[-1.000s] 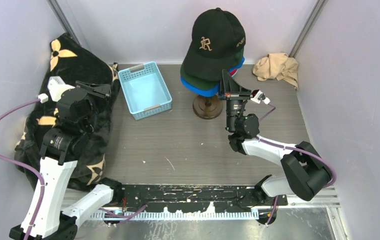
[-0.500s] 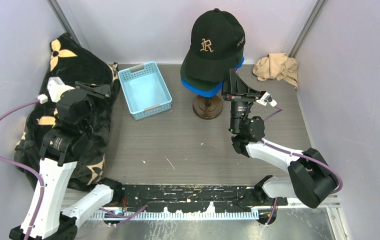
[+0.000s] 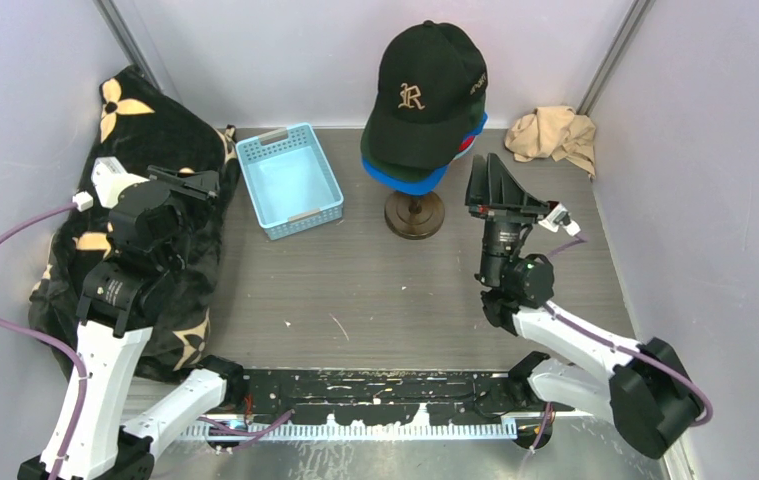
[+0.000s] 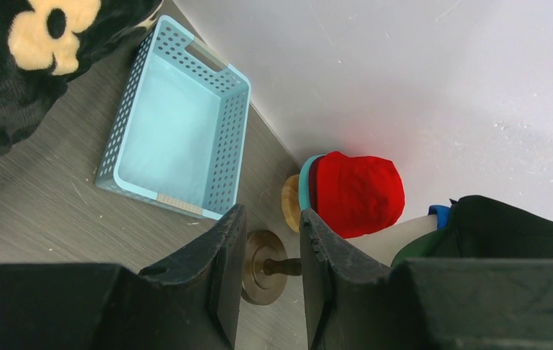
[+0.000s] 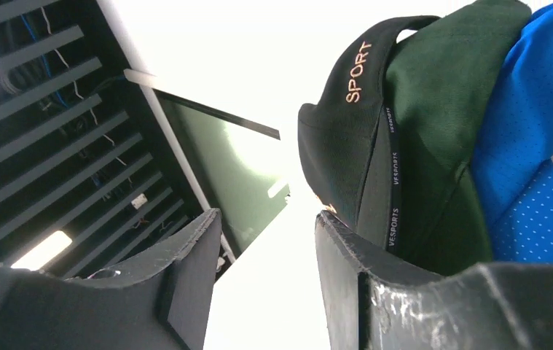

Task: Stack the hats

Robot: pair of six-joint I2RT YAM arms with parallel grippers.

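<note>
The black gold-lettered cap [image 3: 425, 85] tops a stack on a stand [image 3: 414, 213], over the dark green cap [image 3: 383, 158] and the blue cap [image 3: 410, 181]. A bit of red hat [image 3: 467, 143] peeks out at the stack's right. In the left wrist view the red hat [image 4: 357, 193], with a teal edge [image 4: 304, 188] and an orange edge [image 4: 289, 203], sits beside the cream form [image 4: 404, 237]. My right gripper [image 3: 485, 172] is open and empty, just right of the stack; its view shows the black cap [image 5: 346, 146], the green cap [image 5: 426, 131] and the blue cap [image 5: 528, 146]. My left gripper [image 3: 187, 180] [image 4: 273, 213] is slightly open and empty.
A light blue basket [image 3: 290, 180] stands left of the stand. A beige rag [image 3: 552, 135] lies in the back right corner. A black floral blanket [image 3: 145, 130] covers the left side under my left arm. Walls close in on three sides.
My right gripper has drawn away from the hat stack, moving right and toward the near side. The left arm has hardly moved.
</note>
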